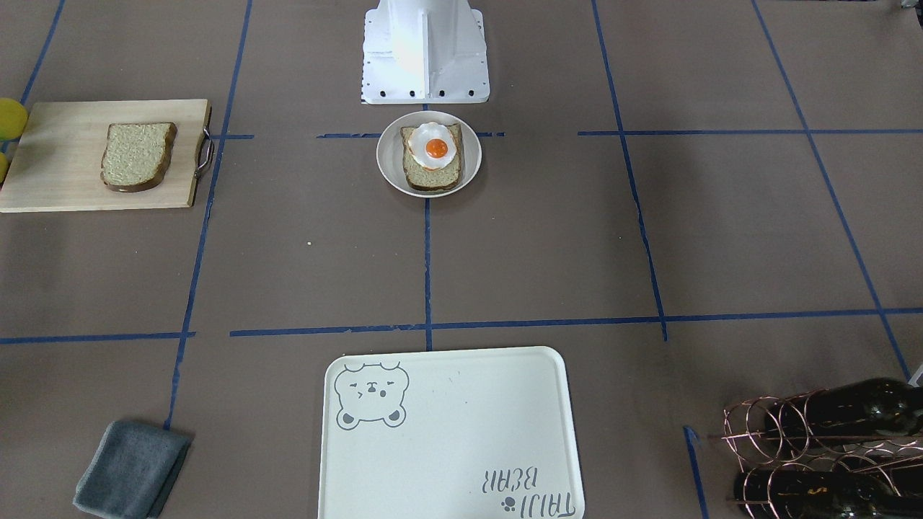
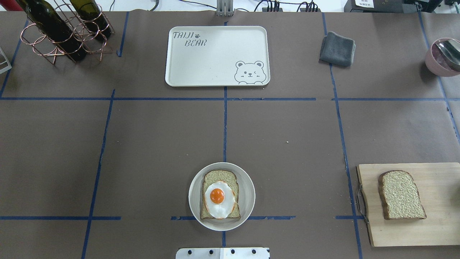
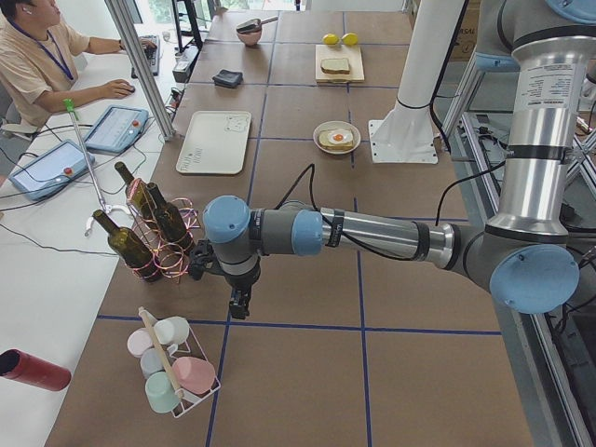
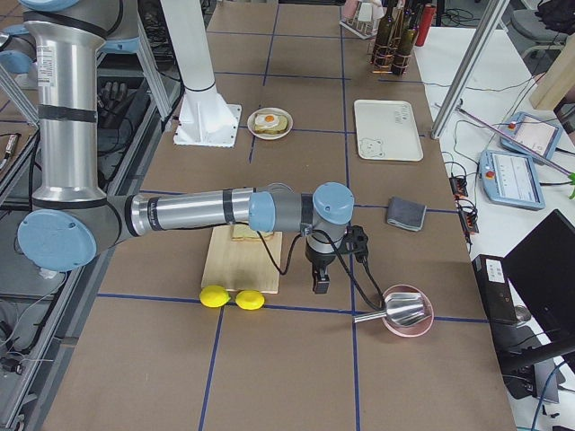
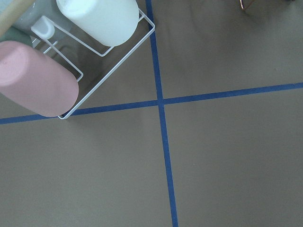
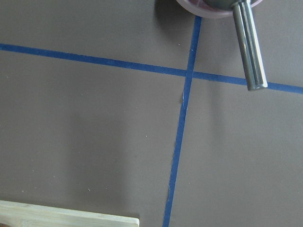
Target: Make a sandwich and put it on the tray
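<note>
Tan brown-crusted bread slice (image 2: 401,195) on pale wooden board (image 2: 395,233), robot's right of small round cream plate (image 2: 248,196), was judged to need square seating over white-and-orange fried egg (image 2: 219,199); left gripper (image 3: 239,305) & right gripper (image 4: 321,283): holding nothing; whether open or closed couldn't be told.

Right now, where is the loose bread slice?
In the overhead view the loose bread slice lies on the cutting board at lower right, on the robot's right, apart from the plate.

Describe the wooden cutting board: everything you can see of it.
The cutting board is a pale, rectangular wooden slab lying flat on the brown table, on the robot's right. A thin metal handle is on its short edge facing the table's middle. One bread slice lies flat on it. Two lemons sit by its opposite end; contact unclear.
</note>
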`<action>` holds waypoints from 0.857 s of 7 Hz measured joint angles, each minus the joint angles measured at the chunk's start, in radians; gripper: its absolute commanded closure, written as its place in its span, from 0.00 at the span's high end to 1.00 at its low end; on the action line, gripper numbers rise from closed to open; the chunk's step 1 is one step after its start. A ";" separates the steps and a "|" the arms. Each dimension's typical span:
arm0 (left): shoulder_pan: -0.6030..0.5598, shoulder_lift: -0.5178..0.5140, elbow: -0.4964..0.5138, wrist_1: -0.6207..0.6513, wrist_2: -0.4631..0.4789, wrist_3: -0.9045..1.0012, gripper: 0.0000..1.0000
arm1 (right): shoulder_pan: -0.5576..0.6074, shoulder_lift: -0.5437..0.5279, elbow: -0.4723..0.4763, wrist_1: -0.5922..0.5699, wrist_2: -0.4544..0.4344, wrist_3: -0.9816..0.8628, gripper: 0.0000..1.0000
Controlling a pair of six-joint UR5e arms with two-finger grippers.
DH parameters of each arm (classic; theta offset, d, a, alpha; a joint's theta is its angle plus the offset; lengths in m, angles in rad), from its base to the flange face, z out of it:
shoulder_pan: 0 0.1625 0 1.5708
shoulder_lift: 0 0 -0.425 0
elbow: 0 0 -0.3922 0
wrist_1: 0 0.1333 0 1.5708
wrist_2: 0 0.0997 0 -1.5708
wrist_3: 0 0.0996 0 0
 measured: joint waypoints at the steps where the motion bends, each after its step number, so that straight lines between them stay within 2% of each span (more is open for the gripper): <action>1: 0.002 0.000 0.000 0.000 0.000 0.000 1.00 | 0.000 0.000 0.000 0.000 0.000 0.000 1.00; 3: 0.024 0.000 -0.008 0.000 0.002 -0.002 1.00 | 0.000 0.003 0.003 -0.002 0.005 0.000 1.00; 6: 0.048 0.005 -0.039 0.008 -0.001 -0.010 1.00 | -0.003 -0.024 0.025 0.022 0.071 -0.012 1.00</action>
